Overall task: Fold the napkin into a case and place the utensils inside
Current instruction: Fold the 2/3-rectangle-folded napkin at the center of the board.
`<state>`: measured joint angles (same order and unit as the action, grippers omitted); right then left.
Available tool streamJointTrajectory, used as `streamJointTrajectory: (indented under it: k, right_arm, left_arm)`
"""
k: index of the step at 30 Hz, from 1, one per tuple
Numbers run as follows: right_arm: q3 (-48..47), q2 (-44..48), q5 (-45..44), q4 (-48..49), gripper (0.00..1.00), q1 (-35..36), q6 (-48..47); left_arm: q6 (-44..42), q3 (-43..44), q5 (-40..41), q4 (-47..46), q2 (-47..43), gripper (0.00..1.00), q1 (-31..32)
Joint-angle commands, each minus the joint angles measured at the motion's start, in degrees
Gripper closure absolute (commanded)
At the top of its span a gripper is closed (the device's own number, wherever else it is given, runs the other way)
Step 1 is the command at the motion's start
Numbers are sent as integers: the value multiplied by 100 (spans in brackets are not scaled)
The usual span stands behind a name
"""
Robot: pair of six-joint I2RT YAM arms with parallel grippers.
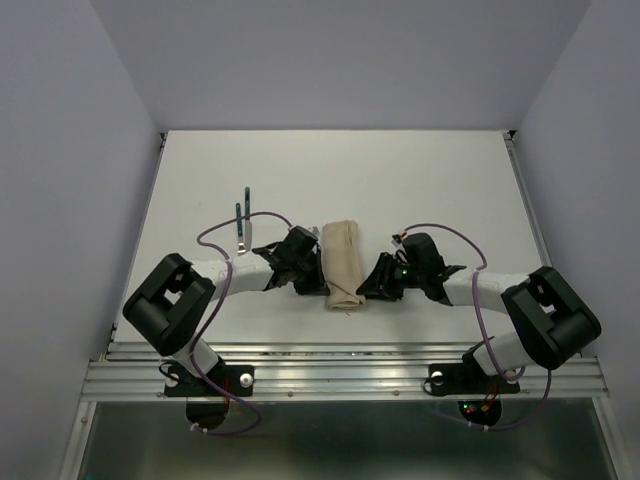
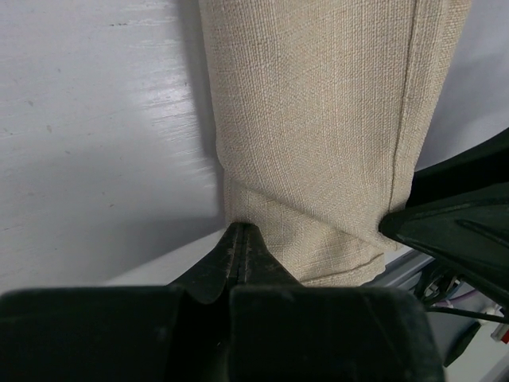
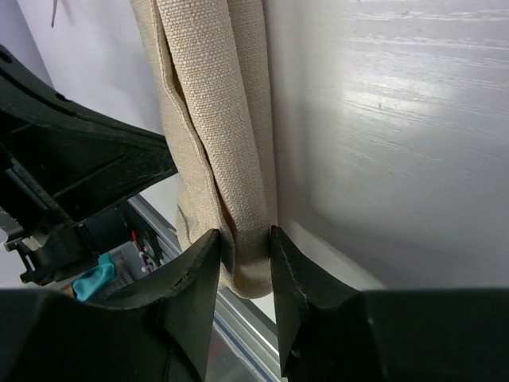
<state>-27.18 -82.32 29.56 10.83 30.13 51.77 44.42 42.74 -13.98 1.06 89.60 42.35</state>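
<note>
Case [image 1: 340,255] lies with right hand [image 3: 246,240] pinching its near end.

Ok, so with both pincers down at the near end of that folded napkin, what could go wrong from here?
1. The right pincer clamps only the near edge of the napkin; pulling may slide the layers apart and undo the fold.
2. The left pincer, closed at the opposite near corner, sits close to it, so the two might bump.
3. The utensils lie just beyond the left arm; a swing could knock them.
</note>
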Motion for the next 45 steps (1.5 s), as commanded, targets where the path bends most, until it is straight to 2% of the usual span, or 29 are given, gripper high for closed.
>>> streamJointTrajectory:
  k: [1,8,12,15,16,19,27,30,33,36,39,45]
  right_arm:
    - [37,173,173,350,64,72,88]
    - [-33,138,287,341,61,194,114]
    - [-86,94,226,262,52,257,88]
    - [-121,85,182,244,53,309,105]
    - [-138,76,147,209,57,309,97]
    - [-226,6,129,130,60,361,79]
    - [-393,15,14,-28,60,362,70]
    - [-437,67,-3,-90,70,362,79]
    - [-481,129,-29,-177,85,362,70]
    - [-508,138,-21,-195,90,362,88]
    - [-508,146,-12,-195,99,362,97]
    - [-604,173,15,-186,99,362,132]
  left_arm:
    - [22,-152,-52,-246,84,100,28]
    - [58,-231,-88,-422,242,100,28]
    - [84,-266,-96,-484,233,100,37]
    - [101,-284,-96,-502,181,100,28]
    - [102,-284,-88,-510,172,100,37]
    - [102,-275,-105,-510,102,100,37]
    - [189,-214,-123,-379,-329,100,133]
    - [233,-205,-114,-361,-400,100,177]
    - [242,-179,-96,-370,-295,100,221]
    - [269,-152,-105,-387,-207,100,256]
    - [277,-135,-53,-335,-285,100,274]
    - [155,-82,211,78,-557,100,248]
